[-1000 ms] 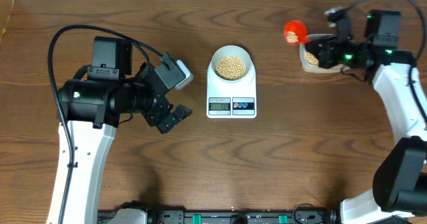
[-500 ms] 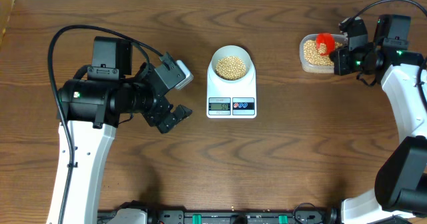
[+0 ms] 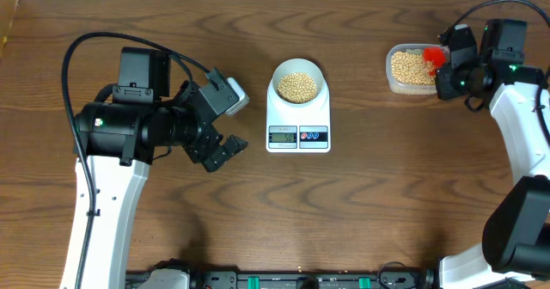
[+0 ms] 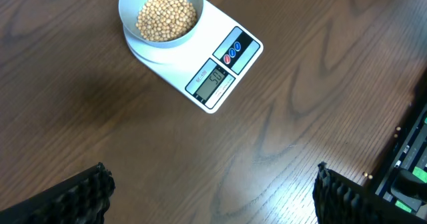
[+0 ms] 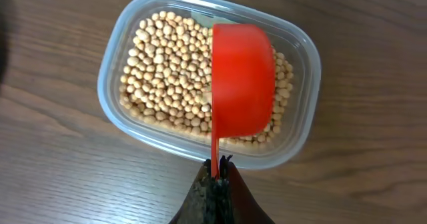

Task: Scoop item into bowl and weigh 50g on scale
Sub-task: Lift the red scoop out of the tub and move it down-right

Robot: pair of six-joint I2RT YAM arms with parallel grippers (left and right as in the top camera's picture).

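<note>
Over the left part of the dark brown wooden table [image 3: 387,212], about midway front to back, the left gripper [image 3: 222,150] was noted above bare wood. Its fingers [image 4: 87,191] were spread wide apart and nothing was held between them.

Just beyond it, to the right, the white rectangular digital kitchen scale [image 4: 208,34] was seen flat on the table, with the small grey display [image 4: 215,81] on its near edge. Digits were shown and read 50.

The small round pale bluish-white bowl [image 4: 125,14] was set on the scale's rear part and was partly filled with small round tan-yellow beans [image 4: 167,17].

Farther off, at the table's far right, the right gripper [image 5: 217,177] was recorded clamped tight on the thin handle of a red plastic scoop [image 5: 243,77]. The scoop's cup was held over a clear rounded-rectangular plastic tub [image 5: 107,84], nearer one end. The tub was stood on the wood well apart from the scale, its floor covered with more of the same beans. Contact between cup and beans could not be determined.
</note>
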